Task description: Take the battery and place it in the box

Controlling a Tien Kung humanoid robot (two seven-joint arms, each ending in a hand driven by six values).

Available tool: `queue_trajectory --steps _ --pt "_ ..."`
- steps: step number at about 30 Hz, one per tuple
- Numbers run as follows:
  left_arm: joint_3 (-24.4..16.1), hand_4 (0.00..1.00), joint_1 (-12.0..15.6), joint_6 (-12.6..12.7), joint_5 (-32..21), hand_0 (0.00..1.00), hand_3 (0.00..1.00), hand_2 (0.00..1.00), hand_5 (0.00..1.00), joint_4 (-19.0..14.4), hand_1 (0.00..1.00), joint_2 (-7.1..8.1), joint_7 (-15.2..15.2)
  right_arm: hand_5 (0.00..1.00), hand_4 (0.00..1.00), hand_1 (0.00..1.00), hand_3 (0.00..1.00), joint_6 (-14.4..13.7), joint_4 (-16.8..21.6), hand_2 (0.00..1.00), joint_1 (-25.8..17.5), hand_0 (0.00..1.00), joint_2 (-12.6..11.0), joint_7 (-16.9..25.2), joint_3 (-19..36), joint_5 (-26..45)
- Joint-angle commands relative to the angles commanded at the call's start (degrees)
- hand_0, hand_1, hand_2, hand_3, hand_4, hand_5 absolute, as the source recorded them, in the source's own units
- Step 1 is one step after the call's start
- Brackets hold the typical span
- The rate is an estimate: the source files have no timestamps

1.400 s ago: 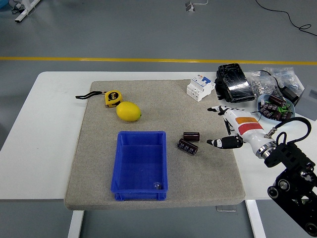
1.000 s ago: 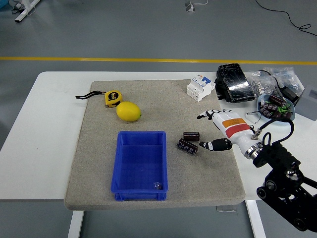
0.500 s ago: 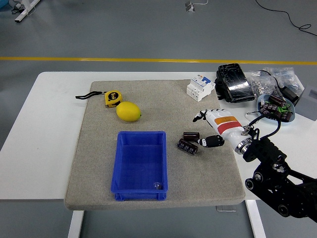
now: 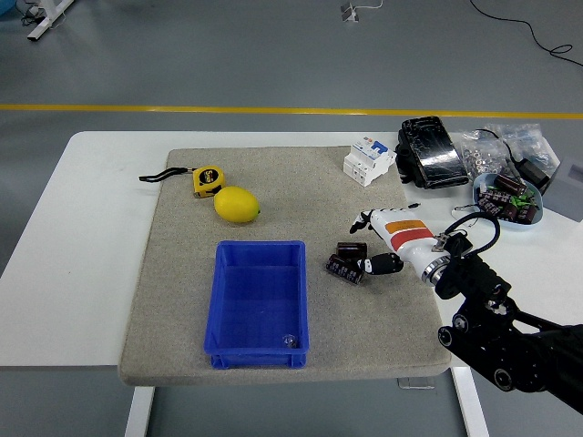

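The right hand (image 4: 372,244) reaches in from the right over the grey mat (image 4: 383,319), its fingers spread and holding nothing. Its thumb tip lies just beside the lower battery (image 4: 345,269); the fingers reach toward the upper battery (image 4: 352,250). Both batteries lie on the mat, just right of the blue box (image 4: 258,350). A lemon (image 4: 237,204) and tape measure (image 4: 208,180) sit farther back on the bench (image 4: 82,273).

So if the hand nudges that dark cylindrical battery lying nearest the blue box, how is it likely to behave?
The battery lies on its side, so it probably rolls if nudged sideways. The felt mat may damp that. Its glossy sleeve looks slippery for the right hand.
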Motion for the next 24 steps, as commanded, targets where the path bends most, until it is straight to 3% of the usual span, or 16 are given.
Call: queue_trajectory --steps 10,24 --pt "0.2 0.634 -0.8 0.0 -0.3 0.542 0.586 0.625 0.606 -0.1 0.548 0.09 0.0 0.226 0.877 0.603 0.585 0.1 -3.6 0.621 2.7 0.625 1.1 0.7 -3.5 2.3" --pt "-0.2 0.634 -1.0 0.0 0.3 0.541 0.585 0.622 0.605 0.0 0.542 0.34 0.2 0.230 0.875 0.603 0.579 2.9 -2.2 0.621 6.3 0.621 -0.8 0.3 -7.1 0.0"
